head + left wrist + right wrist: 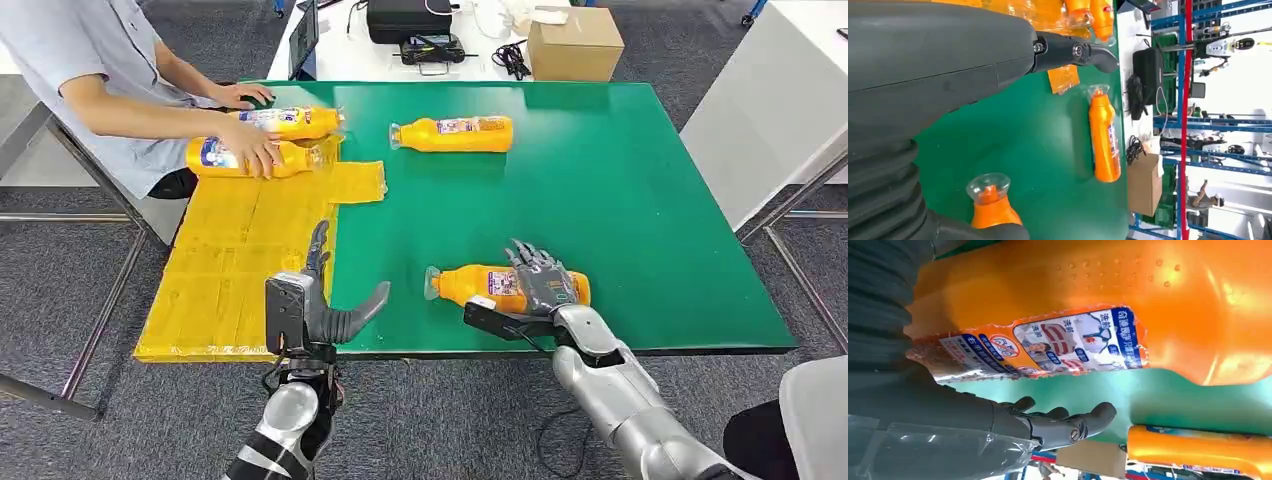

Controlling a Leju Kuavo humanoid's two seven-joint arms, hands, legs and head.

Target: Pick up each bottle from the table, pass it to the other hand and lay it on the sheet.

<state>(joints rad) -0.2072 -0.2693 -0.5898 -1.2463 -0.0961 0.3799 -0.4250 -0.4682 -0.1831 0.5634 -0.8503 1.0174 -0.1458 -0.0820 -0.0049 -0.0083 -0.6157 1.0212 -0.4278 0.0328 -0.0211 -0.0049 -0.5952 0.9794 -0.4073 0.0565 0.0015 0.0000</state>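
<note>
On the worktop (620, 200) | near bottle (470, 284) is covered by right hand (540, 280), grip unclear | left hand (325, 300) is open, empty | person's hand (250, 150) is laid on sheet (230, 260) bottle (225, 157)

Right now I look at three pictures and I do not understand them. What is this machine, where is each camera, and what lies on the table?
It is a humanoid robot with two silver arms. The wide picture is from its head, looking down; the other two are from cameras at its wrists. On the green table lie four orange bottles. The right hand rests over the near bottle, fingers draped on it; whether it grips yet I cannot tell. The left hand is open, holding nothing. A person's hand touches a bottle on the yellow sheet.
</note>
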